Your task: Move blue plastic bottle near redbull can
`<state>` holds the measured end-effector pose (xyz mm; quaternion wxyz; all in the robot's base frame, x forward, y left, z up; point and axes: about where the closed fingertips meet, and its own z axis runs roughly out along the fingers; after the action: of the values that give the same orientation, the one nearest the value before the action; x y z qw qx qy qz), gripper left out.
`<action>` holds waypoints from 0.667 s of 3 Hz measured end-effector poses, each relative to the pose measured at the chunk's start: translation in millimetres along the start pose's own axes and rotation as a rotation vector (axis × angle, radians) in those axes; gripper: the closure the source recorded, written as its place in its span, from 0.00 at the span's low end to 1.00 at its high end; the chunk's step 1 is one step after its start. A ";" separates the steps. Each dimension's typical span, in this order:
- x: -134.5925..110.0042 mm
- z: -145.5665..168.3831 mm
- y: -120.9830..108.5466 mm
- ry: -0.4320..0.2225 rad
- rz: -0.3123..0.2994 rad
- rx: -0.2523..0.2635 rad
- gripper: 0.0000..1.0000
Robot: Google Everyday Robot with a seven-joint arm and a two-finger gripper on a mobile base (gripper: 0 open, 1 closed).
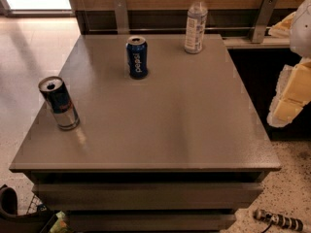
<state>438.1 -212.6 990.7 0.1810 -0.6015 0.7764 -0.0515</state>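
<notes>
The blue plastic bottle point(196, 23) stands upright at the far edge of the grey table point(160, 125), right of centre; it is clear, with a white cap and a pale label. The redbull can point(59, 103) stands upright near the table's left edge, silver and blue with a shiny top. My gripper point(290, 93) hangs at the right edge of the view, off the table's right side, far from both the bottle and the can, and holds nothing that I can see.
A dark blue Pepsi can point(137, 57) stands at the far middle of the table, between bottle and redbull can. A wooden wall with metal brackets point(262, 18) runs behind the table. Floor lies to the left and right.
</notes>
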 end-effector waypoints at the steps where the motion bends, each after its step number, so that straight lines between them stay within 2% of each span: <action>1: 0.0 -0.1 0.0 0.000 0.000 0.000 0.00; 2: 1.8 2.0 -7.8 -0.027 0.012 0.024 0.00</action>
<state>445.6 -216.1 990.7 0.1988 -0.5953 0.7768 -0.0515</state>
